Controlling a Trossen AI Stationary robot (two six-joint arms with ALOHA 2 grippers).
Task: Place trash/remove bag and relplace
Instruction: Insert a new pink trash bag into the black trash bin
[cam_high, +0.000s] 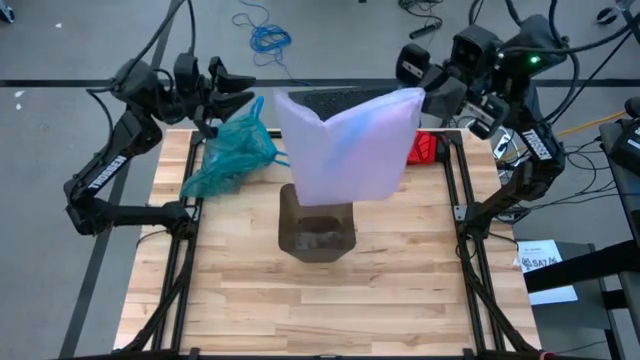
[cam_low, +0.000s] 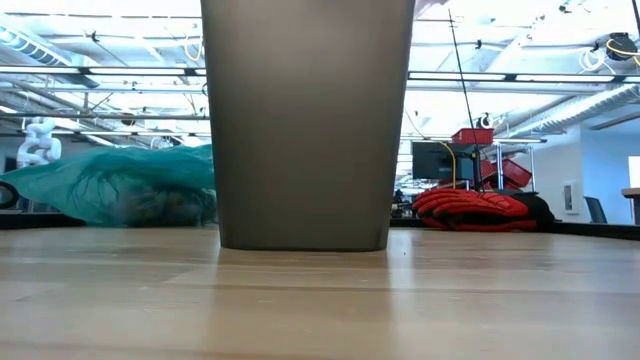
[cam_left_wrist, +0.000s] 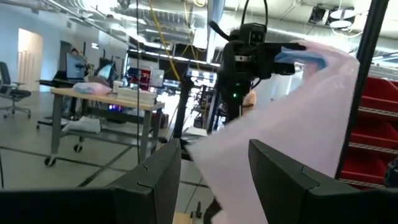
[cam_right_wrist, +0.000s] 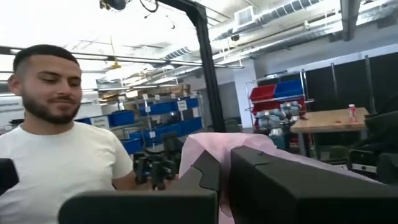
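The teal bag (cam_high: 232, 150) lies bunched on the table's far left part, also in the low view (cam_low: 120, 185), with dim lumps showing through it. I cannot make out the trash itself. A dark bin (cam_high: 284, 228) stands upright at mid-table (cam_low: 305, 130). Above it hangs a pale pink-lilac bag (cam_high: 350, 140), with my right gripper (cam_high: 425, 97) shut on its corner. My left gripper (cam_high: 243, 90) is held open in the air over the far left edge. Its fingers (cam_left_wrist: 163, 168) stand just short of the pink bag's other upper corner (cam_high: 281, 100). My right gripper pinches the pink bag's upper corner at its blue edge (cam_left_wrist: 306, 57) between its two shut fingers, coming roughly level from the table's right. The bag hangs spread out below and leftward of the hold, clear of the table, its lower end over the bin's mouth.
A red-and-black glove (cam_high: 425, 148) lies at the far right of the table, below the right arm (cam_low: 470, 208). A person in a white shirt (cam_right_wrist: 56, 155) stands off the table's near left side. The near half of the wooden top (cam_high: 320, 310) is bare.
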